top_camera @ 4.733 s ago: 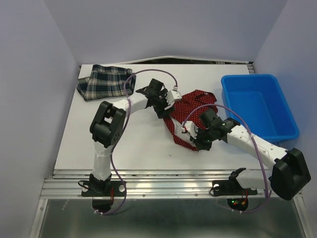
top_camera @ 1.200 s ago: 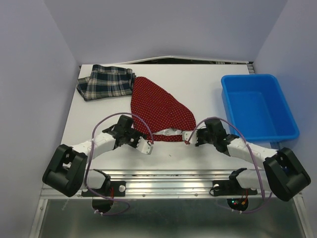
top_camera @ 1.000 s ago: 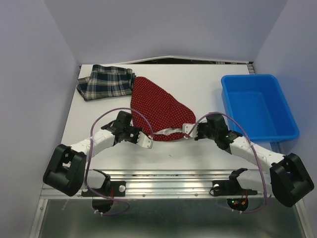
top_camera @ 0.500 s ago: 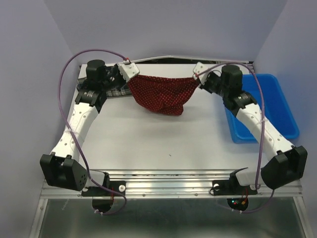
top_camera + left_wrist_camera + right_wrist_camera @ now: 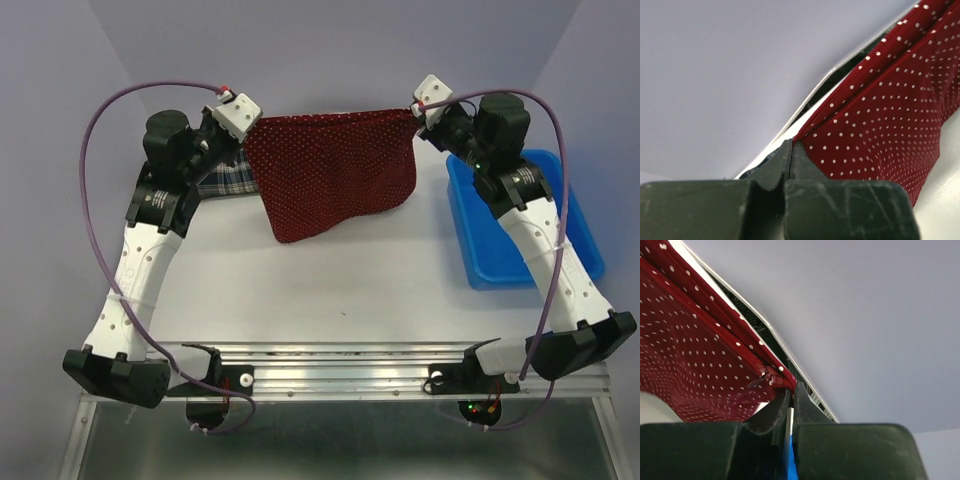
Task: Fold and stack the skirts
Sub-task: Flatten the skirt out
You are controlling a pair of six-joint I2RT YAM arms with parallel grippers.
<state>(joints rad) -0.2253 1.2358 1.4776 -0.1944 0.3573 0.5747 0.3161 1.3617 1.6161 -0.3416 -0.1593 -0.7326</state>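
Observation:
The red polka-dot skirt (image 5: pixel 330 175) hangs spread in the air above the back of the table, its waistband stretched taut between both arms. My left gripper (image 5: pixel 250 125) is shut on its left top corner (image 5: pixel 802 137). My right gripper (image 5: pixel 415 115) is shut on its right top corner (image 5: pixel 785 380). The lower hem droops toward the table, longer on the left. The plaid skirt (image 5: pixel 225 180) lies at the back left, mostly hidden behind the left arm and the red skirt.
A blue plastic bin (image 5: pixel 530 225) stands at the right edge of the white table (image 5: pixel 330 290), partly under the right arm. Purple cables loop from both arms. Grey walls enclose the back and sides.
Both arms have lifted the red skirt from the table's middle up and back, then pulled apart, so it now hangs spread out and higher than half a second ago.

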